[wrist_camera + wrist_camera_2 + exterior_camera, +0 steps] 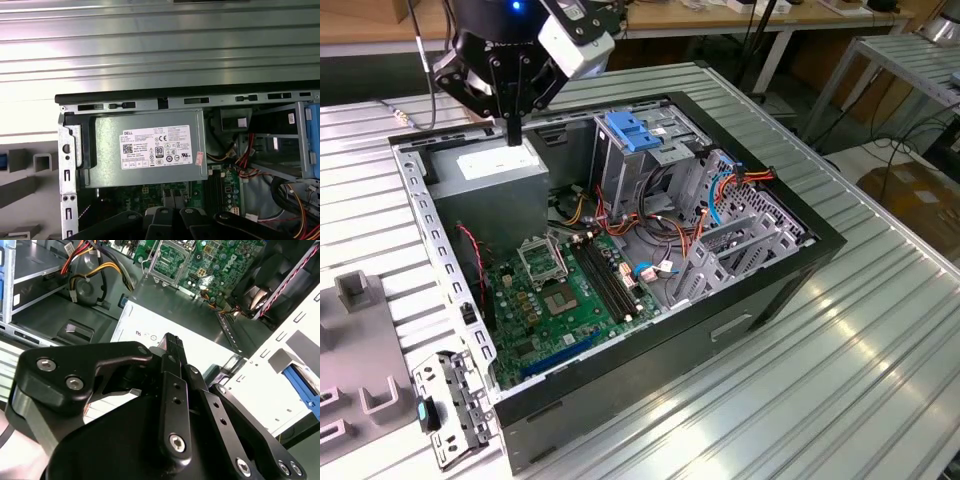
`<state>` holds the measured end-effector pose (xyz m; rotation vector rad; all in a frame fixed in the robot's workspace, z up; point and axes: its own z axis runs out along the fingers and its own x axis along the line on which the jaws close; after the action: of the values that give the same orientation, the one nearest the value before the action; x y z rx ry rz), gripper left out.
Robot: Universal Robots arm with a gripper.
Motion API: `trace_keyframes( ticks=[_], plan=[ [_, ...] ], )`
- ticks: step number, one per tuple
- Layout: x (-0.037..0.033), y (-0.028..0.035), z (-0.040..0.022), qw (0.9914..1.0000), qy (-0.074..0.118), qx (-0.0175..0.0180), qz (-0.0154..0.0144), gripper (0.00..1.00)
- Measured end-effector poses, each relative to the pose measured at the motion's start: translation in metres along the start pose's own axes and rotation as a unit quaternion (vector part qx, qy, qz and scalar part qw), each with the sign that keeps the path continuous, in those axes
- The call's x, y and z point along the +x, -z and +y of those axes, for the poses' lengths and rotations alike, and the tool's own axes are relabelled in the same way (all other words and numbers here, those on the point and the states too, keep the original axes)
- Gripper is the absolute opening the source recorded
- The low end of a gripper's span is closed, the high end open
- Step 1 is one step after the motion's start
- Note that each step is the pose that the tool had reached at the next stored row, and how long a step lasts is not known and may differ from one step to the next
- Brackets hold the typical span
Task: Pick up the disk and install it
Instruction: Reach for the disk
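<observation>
The tool [512, 135] hangs at about 11 o'clock in the exterior view, over the open computer case [750, 330] that sits on the ribbed metal surface [880, 400]. Its fingers are pressed together into a single tip and pinch nothing. That tip points straight down at the grey power supply [485, 175], on it or just above it — I cannot tell which.

Within the case, the power supply fills the 11 o'clock corner and the motherboard [560, 295] lies toward 7 o'clock. The drive cage [640, 165], with its blue latch [635, 130] on top, stands at about 3 o'clock from the tool.

Where the disk lies I cannot say for sure. In the first wrist view a blue sliver [2, 162] sits beside the grey fixtures [22, 160], outside the case wall. It may be one of the disk's side rails, though too little of it shows to be sure. If so, the disk lies at roughly 9 o'clock from the tool, across the case wall and on the side away from the drive cage — so pick-up and bay would lie in opposite directions. Its long axis cannot be judged.

As it stands, the pick-up is not yet done.
</observation>
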<state>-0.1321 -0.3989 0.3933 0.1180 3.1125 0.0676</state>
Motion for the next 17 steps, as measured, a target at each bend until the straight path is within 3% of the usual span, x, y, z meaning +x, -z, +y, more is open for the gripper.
trace_keyframes(
  ticks=[17],
  plan=[
    [0.0032, 0.0001, -0.0002, 1.0, 0.0, 0.0, 0.0002, 0.11]
  ],
)
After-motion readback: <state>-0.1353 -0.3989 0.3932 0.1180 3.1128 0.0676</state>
